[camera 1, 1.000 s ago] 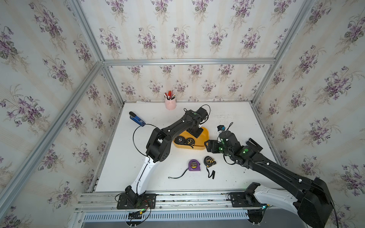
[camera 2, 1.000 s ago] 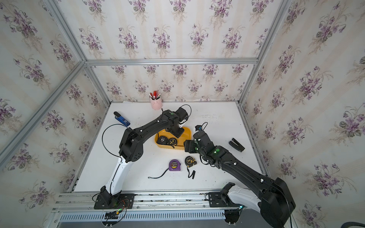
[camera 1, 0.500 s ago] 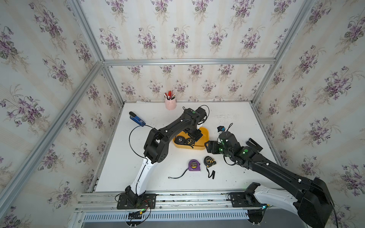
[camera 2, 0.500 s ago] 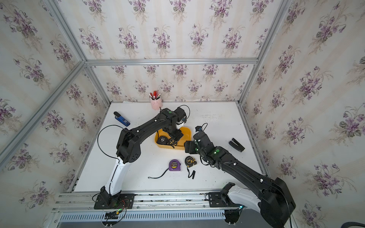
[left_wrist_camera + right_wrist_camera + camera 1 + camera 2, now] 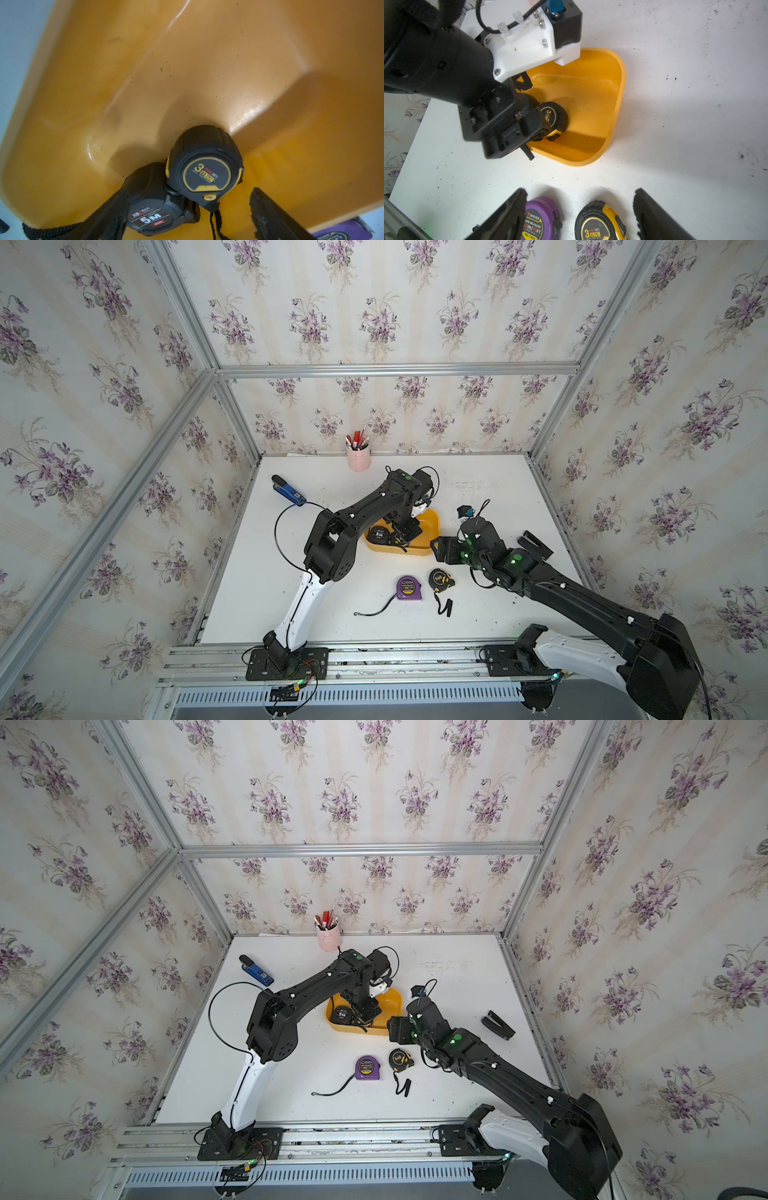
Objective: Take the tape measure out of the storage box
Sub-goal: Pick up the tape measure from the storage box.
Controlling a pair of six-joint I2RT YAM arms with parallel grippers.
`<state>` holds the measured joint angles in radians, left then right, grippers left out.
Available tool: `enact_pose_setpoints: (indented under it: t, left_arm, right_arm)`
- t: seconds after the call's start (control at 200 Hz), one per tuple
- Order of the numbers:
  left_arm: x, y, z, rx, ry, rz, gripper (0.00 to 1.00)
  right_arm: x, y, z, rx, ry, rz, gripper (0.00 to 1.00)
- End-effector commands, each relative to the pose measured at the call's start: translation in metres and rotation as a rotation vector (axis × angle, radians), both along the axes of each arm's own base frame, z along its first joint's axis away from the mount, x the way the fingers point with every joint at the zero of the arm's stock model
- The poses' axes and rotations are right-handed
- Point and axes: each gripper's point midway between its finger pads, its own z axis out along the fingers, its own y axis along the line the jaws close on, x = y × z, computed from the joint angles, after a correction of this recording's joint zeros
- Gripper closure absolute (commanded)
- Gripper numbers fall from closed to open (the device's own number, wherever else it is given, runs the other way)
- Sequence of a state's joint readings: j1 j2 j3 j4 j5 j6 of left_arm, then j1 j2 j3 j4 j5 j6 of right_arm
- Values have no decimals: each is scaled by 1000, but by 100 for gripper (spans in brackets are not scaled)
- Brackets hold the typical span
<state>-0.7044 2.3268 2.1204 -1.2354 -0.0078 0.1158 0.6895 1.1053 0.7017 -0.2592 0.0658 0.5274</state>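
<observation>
The shallow yellow plastic storage box point(image 5: 430, 526) sits mid-worktop on the white worktop point(image 5: 478, 489). Two tape measures are inside it. A black tape measure marked 5M point(image 5: 151, 207) lies at the box's left end. Touching it on the right is a black-and-yellow tape measure marked 3m point(image 5: 204, 166), near the box's near wall.

The left pincer point(image 5: 189, 197) reaches down into the box with its jaws spread wide. The left wrist view shows the 3m case between the two fingers. One finger point(image 5: 270, 218) stands clear of it, with yellow floor showing in the gap. The other finger crosses in front of the 5M case. Nothing is gripped.

The right pincer point(image 5: 580, 192) hovers just right of the box's near right corner, jaws wide and holding nothing. Below it on the worktop lie a purple tape measure point(image 5: 539, 218) and a second black-and-yellow tape measure point(image 5: 598, 224), side by side and close to each other, near of the box.

A pink pen cup point(image 5: 358, 456) stands at the far edge, and a blue stapler point(image 5: 288, 490) lies far left.
</observation>
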Motion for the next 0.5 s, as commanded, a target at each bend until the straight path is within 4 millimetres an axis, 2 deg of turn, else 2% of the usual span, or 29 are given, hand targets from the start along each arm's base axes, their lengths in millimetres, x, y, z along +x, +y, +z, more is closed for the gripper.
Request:
enact_pose_setpoints:
  t: [0.0, 0.495]
  left_arm:
    - [-1, 7, -6, 37, 14, -22, 7]
    - [3, 8, -33, 71, 35, -53, 6]
  right_arm:
    - [3, 2, 3, 17, -13, -8, 17]
    - [5, 3, 1, 12, -9, -8, 17]
